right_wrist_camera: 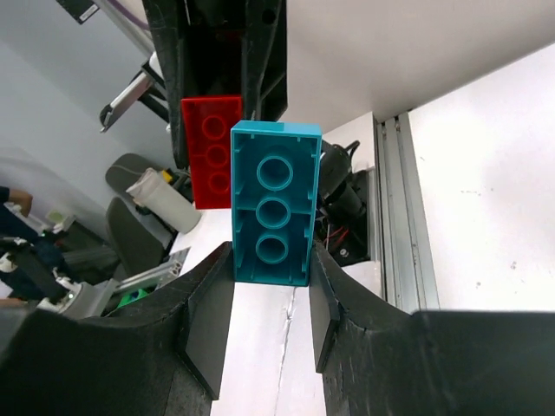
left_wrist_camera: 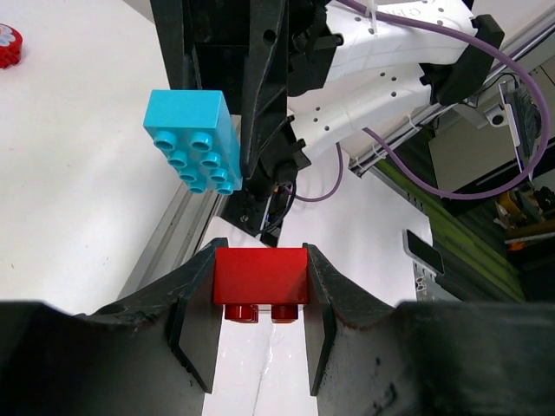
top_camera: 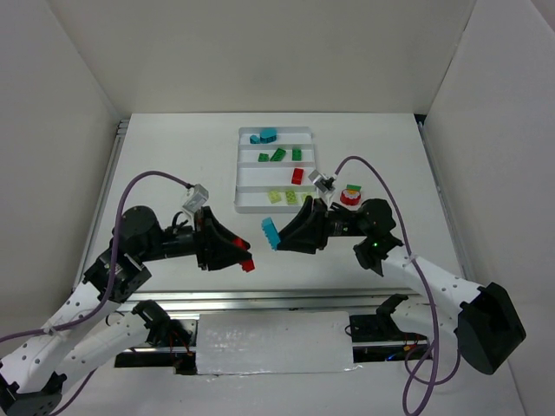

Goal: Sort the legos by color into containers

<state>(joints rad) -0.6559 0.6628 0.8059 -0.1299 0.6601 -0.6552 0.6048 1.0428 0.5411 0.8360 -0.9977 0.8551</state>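
My left pincer point(top_camera: 244, 260) is clamped on a red brick point(left_wrist_camera: 261, 276), one pad on each side. It holds the brick above the counter point(top_camera: 173, 156), near the front edge. Just beyond it and to its right, my right pincer point(top_camera: 277, 234) faces it. That one is closed on a teal brick point(right_wrist_camera: 276, 204) that sticks out lengthwise past the pads. The two bricks are close but apart.

Beyond the right pincer lies the white tray point(top_camera: 250, 201). Its nearest compartment holds yellow-green bricks point(top_camera: 283, 197), the next a red block point(top_camera: 297, 176), the next green bricks point(top_camera: 277, 155), and the farthest teal pieces point(top_camera: 264, 136). Beyond my right wrist, just right of the tray, sits a red round piece point(top_camera: 350, 196).
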